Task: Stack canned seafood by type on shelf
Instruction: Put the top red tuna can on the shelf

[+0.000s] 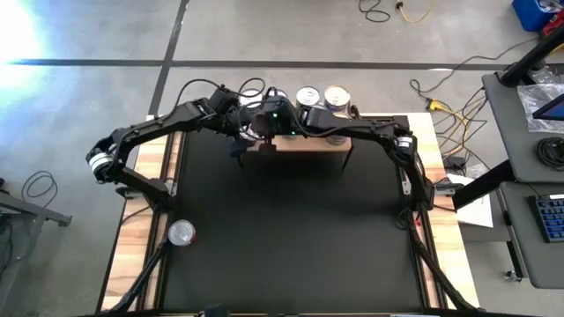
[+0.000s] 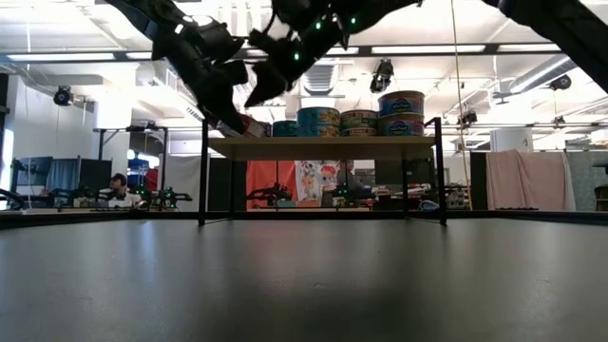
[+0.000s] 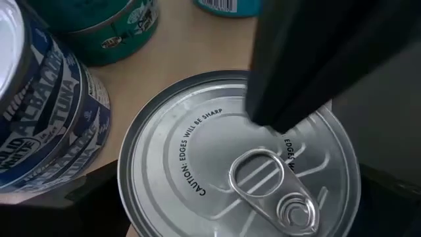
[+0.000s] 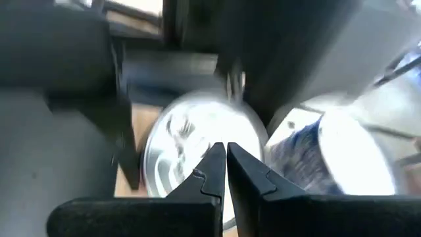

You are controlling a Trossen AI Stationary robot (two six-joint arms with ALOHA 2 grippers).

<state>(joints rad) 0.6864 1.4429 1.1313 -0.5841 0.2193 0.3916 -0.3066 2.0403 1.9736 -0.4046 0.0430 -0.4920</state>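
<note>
- Left gripper [image 1: 240, 130], fingers spread wide around a silver pull-tab tin [image 3: 240, 174], upper centre of the high view.
- Right gripper [image 4: 225, 153] clenched, empty, over that tin.
- Tin sits on the light wood shelf [image 2: 323, 147].

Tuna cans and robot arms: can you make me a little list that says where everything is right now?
shelf: at the far edge of the black mat
cans on shelf: a row on the wood top, some stacked two high
stray can: alone, near the mat's left edge
left tool: jaws wide, over the shelf's left end, around a silver-topped can
right tool: shut, pointing down at that same can's lid
people: someone sits far behind, in the room
</note>
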